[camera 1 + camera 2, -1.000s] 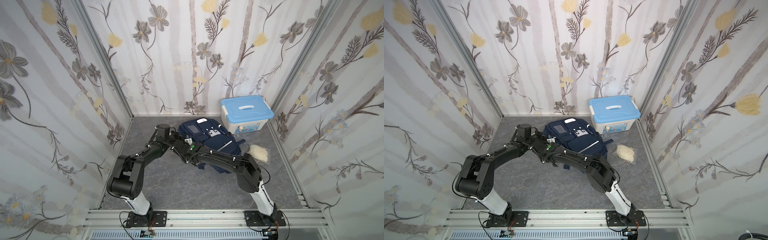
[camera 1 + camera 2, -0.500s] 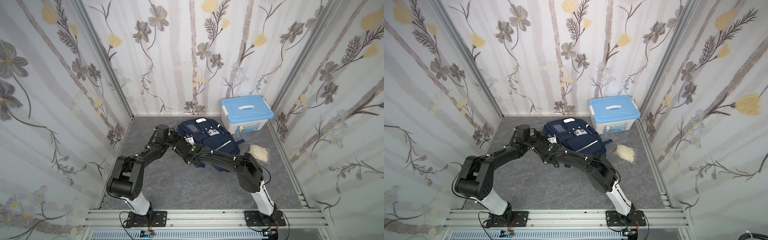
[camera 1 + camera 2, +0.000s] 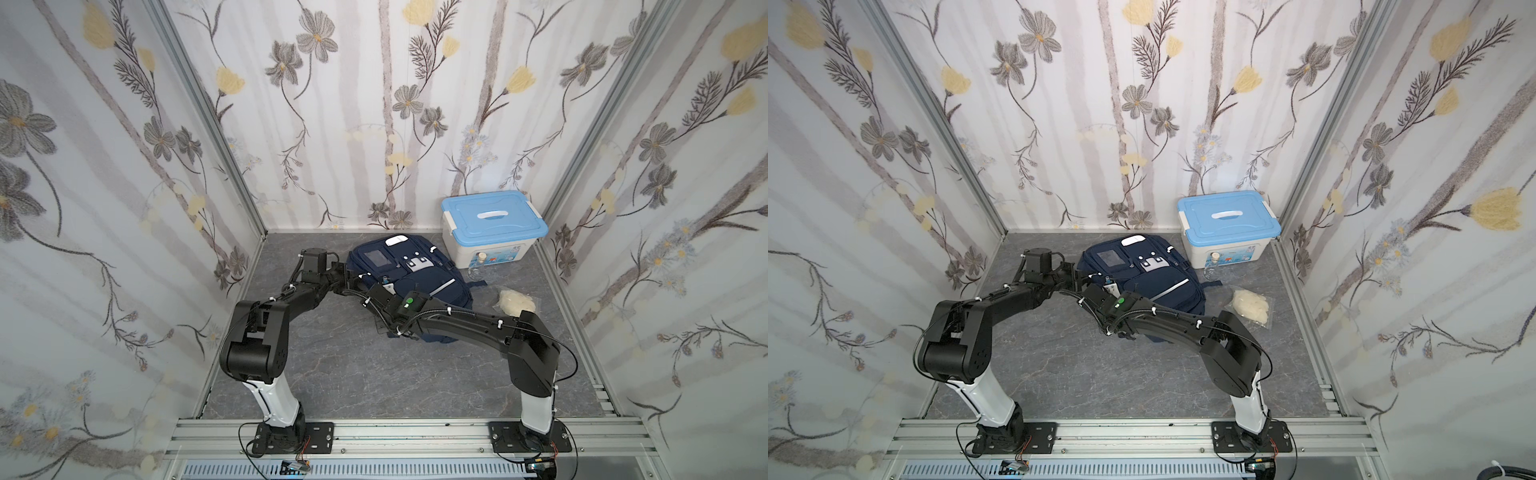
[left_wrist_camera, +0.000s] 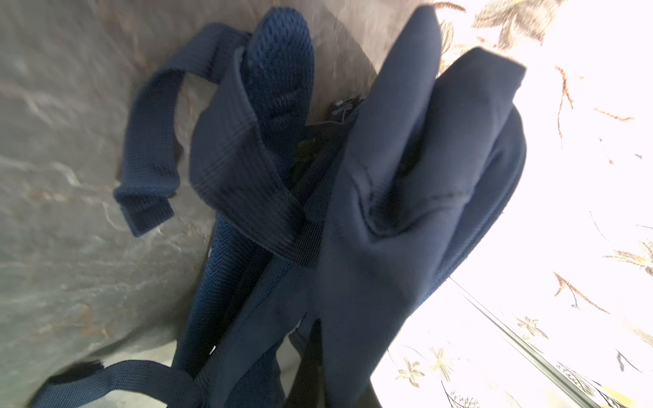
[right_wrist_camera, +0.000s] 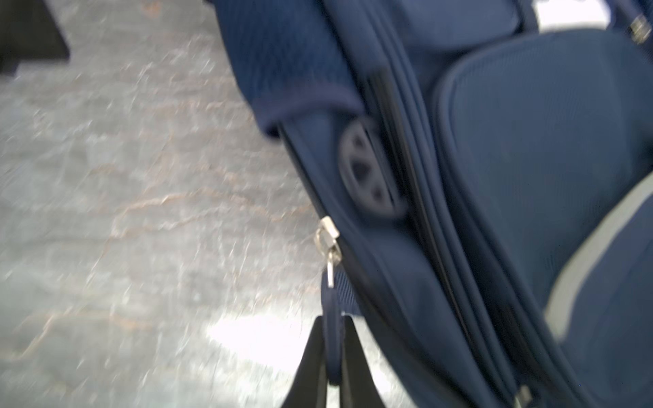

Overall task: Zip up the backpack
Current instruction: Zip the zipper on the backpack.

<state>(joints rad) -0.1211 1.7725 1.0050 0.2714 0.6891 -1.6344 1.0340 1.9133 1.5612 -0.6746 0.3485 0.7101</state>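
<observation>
Near the back wall [image 3: 353, 174]: backpack [image 3: 409, 276] lies on the grey floor [image 3: 332, 374], just beside a blue-lidded box [image 3: 492, 216].
Right gripper [image 5: 332, 330]: fingers pressed together on the navy zip tab [image 5: 331, 303], at the backpack's side edge well above the floor.
Left gripper [image 3: 349, 276]: jaws together, against the backpack's side nearer the left arm; whether cloth is pinched cannot be told.
Straps [image 4: 148, 141]: loose on the floor beside the backpack.

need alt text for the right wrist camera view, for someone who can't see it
The right gripper is shut on the dark blue pull strap of a silver zipper slider on the side of the navy backpack. Beside the backpack is the grey marbled table, and the whole picture is blurred.
</observation>
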